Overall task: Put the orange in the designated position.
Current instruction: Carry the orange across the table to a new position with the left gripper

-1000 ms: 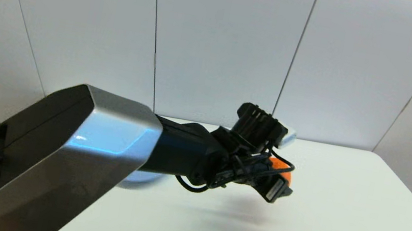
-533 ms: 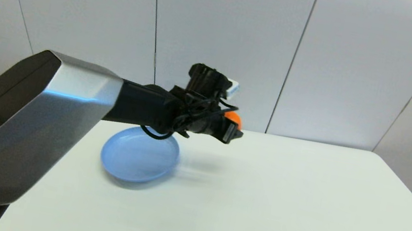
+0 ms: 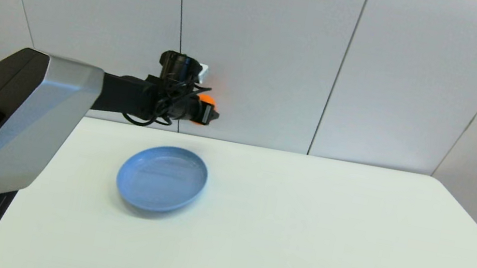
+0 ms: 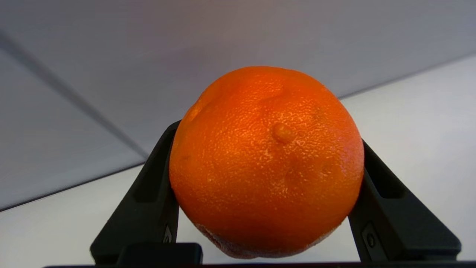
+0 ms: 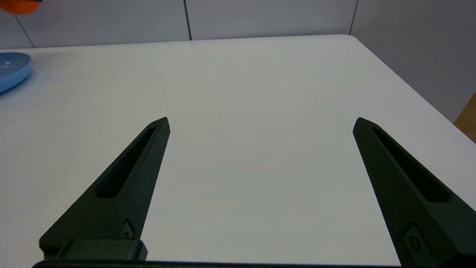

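While stretched level above the table, left gripper clamps the orange.

Orange (mostly out of frame), plate edge-cropped

**Left arm raised, right arm parked**

The left arm reaches out level from the left, high in front of the wall. Its left pincer is clamped on the orange, one finger on each side. The right pincer sits low with fingers spread wide.
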`<state>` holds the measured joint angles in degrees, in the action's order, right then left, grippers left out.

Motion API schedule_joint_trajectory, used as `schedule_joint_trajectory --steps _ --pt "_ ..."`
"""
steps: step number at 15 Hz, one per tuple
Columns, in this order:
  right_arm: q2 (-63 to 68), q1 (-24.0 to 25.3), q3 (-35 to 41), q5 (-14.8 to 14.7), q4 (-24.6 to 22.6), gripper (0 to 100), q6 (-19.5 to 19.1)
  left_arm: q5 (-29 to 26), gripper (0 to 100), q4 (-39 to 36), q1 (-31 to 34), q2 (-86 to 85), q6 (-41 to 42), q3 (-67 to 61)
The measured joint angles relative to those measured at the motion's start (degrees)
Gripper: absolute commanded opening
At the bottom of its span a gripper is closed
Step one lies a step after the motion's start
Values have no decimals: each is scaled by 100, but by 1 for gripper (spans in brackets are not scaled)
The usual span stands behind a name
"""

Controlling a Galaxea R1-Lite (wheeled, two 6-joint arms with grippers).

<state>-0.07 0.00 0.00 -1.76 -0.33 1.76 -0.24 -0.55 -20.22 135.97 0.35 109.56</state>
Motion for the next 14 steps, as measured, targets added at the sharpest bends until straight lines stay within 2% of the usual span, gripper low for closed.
schedule_joint_trajectory --steps 4,13,14 --pt "0 0 0 2 2 100 0 2 0 9 374 394 2 91" --pt "0 0 0 0 2 100 0 -28 0 50 507 761 -2 67" --pt "0 0 0 0 0 100 0 -22 100 50 516 766 -5 61"
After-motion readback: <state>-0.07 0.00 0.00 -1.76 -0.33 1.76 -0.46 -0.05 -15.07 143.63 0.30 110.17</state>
